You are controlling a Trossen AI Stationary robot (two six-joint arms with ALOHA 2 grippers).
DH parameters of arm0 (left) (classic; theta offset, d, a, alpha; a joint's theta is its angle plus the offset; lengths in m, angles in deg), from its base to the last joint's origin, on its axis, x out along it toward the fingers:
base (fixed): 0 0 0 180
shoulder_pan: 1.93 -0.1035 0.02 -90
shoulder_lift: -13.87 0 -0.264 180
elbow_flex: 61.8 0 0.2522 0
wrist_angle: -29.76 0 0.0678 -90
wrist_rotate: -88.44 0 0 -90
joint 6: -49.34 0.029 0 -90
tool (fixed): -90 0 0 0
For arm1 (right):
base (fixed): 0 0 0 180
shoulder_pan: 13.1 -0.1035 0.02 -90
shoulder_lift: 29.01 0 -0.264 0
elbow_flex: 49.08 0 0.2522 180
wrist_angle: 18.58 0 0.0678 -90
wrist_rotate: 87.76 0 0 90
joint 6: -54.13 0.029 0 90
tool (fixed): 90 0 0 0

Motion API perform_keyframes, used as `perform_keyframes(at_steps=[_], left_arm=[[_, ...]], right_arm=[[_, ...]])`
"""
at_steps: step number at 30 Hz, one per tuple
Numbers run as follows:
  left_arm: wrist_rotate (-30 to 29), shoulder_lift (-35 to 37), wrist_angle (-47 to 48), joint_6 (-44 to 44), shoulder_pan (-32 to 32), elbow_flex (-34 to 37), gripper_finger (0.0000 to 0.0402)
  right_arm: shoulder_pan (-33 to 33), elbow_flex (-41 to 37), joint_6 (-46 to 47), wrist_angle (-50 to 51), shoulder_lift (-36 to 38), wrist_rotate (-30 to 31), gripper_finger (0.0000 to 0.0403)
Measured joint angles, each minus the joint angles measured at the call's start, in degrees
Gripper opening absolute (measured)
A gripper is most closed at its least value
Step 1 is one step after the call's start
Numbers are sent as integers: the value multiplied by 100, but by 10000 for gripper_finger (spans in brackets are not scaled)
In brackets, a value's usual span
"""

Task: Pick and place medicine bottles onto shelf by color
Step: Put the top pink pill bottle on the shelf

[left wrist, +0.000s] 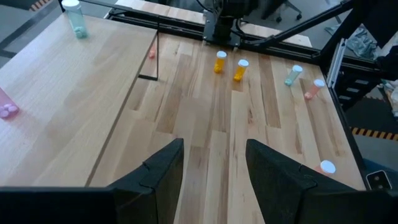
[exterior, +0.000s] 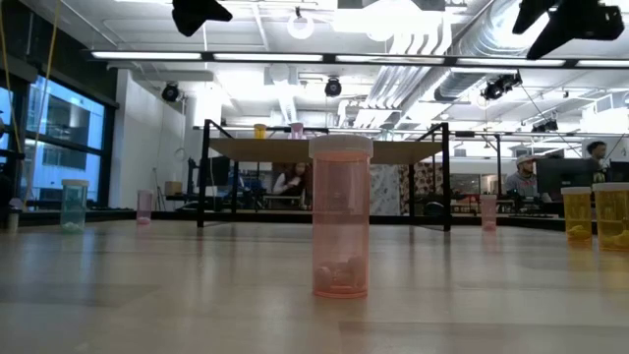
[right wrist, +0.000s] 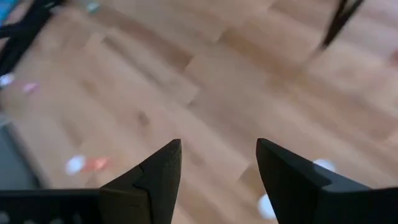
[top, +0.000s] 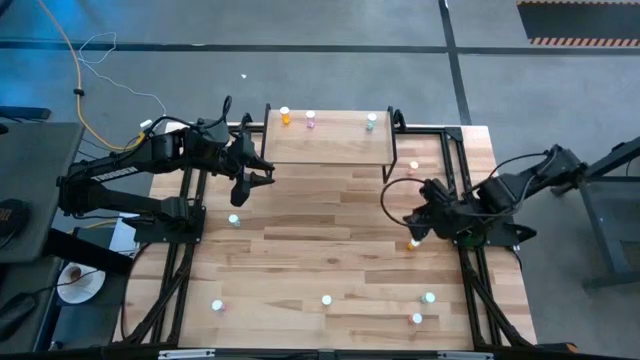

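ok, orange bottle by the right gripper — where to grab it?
Grip the orange bottle across its round body below the white cap, coming straight down. It stands upright with another orange bottle close to it, and the right gripper, fingers open, is right beside it.

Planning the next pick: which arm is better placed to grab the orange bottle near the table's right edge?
Probably the right. Its open gripper hovers just beside that orange bottle, while the left gripper, also open, sits by the shelf's left corner, far across the table.
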Motion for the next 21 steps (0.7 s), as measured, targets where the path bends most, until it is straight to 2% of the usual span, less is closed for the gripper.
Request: perform_keyframes(at_steps=[4,9,15,21], left_arm=[[0,0,4,1,-1,0,164],[-2,0,4,2,-2,0,162],[0,0,4,4,-1,0,161],[-2,0,4,246,-2,2,161]], right_arm=[[413,0,0,430,-38,207,200],[1252,0,-172,1080,-19,213,200],[2473,0,-1132,1090,-19,125,200],[3778,0,-2113,936,-19,-241,200]])
